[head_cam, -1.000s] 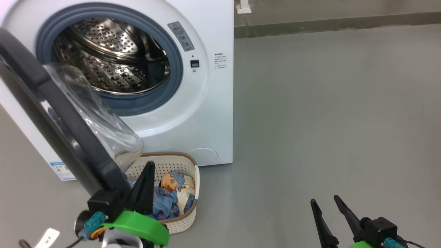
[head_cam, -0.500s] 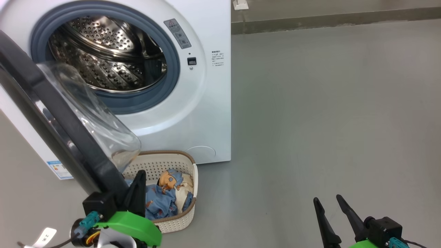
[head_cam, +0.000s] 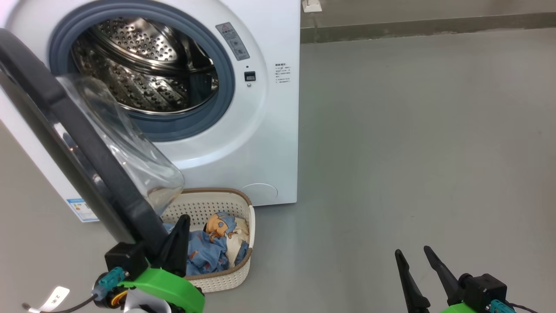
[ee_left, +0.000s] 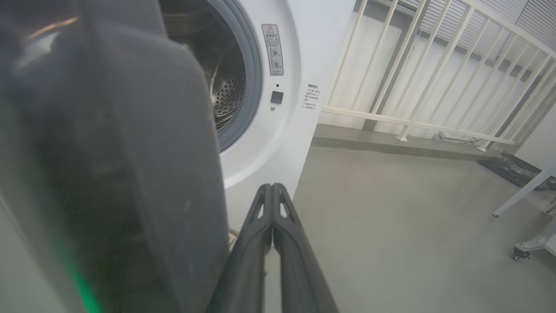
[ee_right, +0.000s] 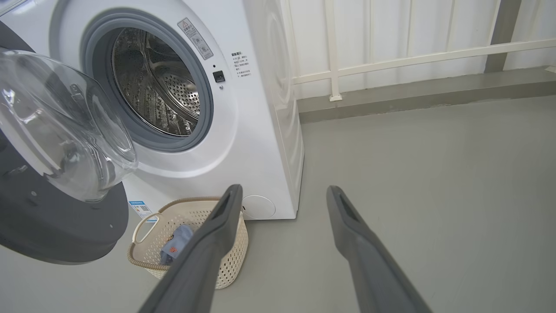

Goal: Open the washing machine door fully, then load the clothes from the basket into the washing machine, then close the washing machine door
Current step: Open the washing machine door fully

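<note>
1. Although the head camera has swung a little since a second ago, the left gripper sits lower against the basket than it did, its fingers pressed together on nothing.
2. Just to its left, the washing machine door hangs open, its dark lower edge close against the gripper's body; whether they touch cannot be told.
3. Just beyond its fingertips the basket sits on the floor, the clothes heaped inside, the door's glass bowl overhanging the basket's far-left rim.
4. Well to its right, the right gripper keeps its place as before, fingers spread apart and holding nothing above the floor.
5. Farther ahead of both, the washing machine stands with its steel drum exposed; the open door stands partly between the left gripper and the mouth.
6. Beyond the machine, a white railing runs across.
</note>
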Tool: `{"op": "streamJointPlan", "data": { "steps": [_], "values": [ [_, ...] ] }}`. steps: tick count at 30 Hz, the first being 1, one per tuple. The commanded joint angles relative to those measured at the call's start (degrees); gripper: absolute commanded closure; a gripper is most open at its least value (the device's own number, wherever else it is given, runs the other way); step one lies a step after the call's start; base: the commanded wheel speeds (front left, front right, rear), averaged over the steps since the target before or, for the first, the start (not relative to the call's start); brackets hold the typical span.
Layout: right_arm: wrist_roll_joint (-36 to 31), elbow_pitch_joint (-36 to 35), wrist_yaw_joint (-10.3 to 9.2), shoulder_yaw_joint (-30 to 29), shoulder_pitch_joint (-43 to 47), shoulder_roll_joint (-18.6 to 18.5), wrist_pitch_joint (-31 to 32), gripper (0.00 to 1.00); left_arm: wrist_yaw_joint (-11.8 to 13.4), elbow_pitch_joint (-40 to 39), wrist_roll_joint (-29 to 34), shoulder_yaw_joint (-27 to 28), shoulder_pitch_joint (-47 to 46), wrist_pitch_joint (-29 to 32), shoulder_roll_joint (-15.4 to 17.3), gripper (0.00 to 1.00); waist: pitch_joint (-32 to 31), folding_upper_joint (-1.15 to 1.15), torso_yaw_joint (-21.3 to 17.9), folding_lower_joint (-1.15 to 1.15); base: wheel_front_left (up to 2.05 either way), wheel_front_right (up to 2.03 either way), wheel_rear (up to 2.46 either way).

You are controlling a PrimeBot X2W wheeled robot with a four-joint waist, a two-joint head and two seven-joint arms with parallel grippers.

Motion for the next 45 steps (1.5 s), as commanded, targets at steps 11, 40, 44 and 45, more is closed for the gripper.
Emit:
{"op": "streamJointPlan", "data": {
  "steps": [11, 40, 44, 45],
  "values": [
    [0.1, -0.9, 0.09, 2.0, -2.4, 0.0, -0.7, 0.00, -0.1, -1.1, -0.1, 2.7, -1.7, -0.8, 0.9, 1.00, -0.5, 0.00, 3.0, 0.00, 0.00, 0.00, 0.00],
    [1.8, -0.1, 0.09, 4.4, -2.2, 0.0, -0.7, 0.00, 0.5, -1.5, 0.3, 5.0, 0.3, -0.8, 1.7, 1.00, -0.8, 0.00, 17.3, 0.00, 0.00, 0.00, 0.00],
    [2.0, -0.1, 0.09, 4.8, -2.3, 0.0, -0.7, 0.00, 0.8, -1.6, 0.1, 5.6, 0.4, -0.8, 2.2, 1.00, -0.5, 0.00, 18.5, 0.00, 0.00, 0.00, 0.00],
    [2.0, -0.1, 0.09, 4.8, -2.3, 0.0, -0.7, 0.00, 0.9, -1.6, 0.1, 5.8, 0.4, -0.8, 2.3, 1.00, -0.4, 0.00, 18.8, 0.00, 0.00, 0.00, 0.00]
  ]
}}
